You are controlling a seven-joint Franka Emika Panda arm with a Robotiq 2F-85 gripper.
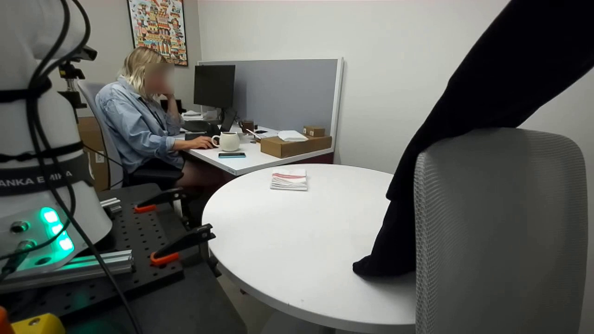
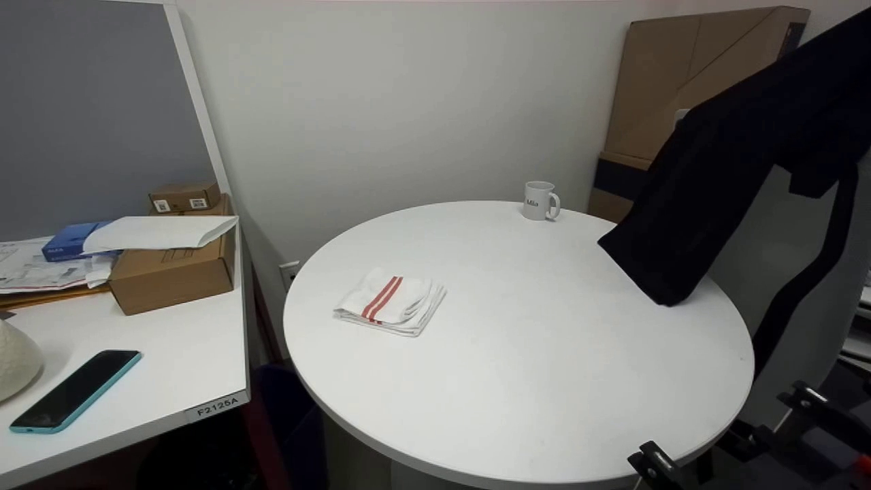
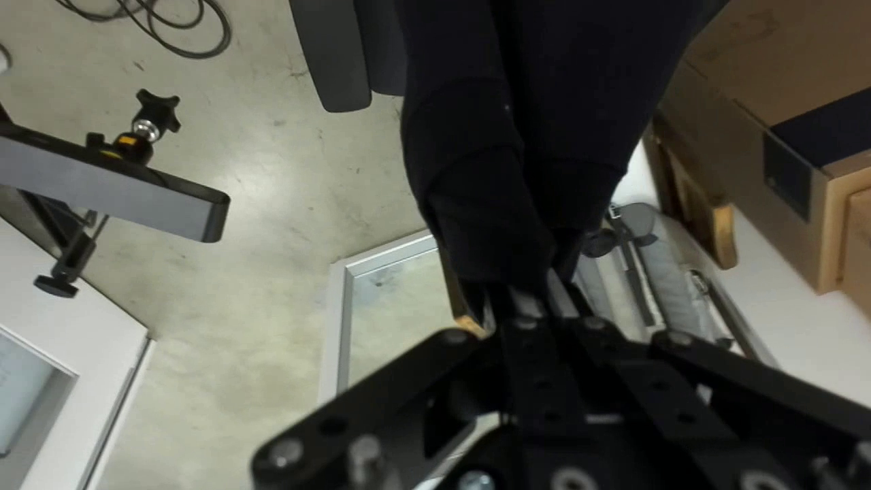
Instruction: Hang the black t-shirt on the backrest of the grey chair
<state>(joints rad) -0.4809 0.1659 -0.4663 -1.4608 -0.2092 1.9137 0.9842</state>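
White table (image 2: pixel 517 381), black t-shirt (image 2: pixel 708 177) gripped by end effector (image 3: pixel 542 298), long axis slanting down

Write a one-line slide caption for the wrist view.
The gripper pinches the bunched black t-shirt, with pale floor and cardboard boxes beyond.

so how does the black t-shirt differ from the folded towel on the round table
The black t-shirt looks plain black; the folded towel is white with red stripes. The black t-shirt hangs at a slant, gripped in the jaws; the folded towel lies flat on the round table. In both exterior views the black t-shirt shows far larger than the folded towel. Both are cloth.
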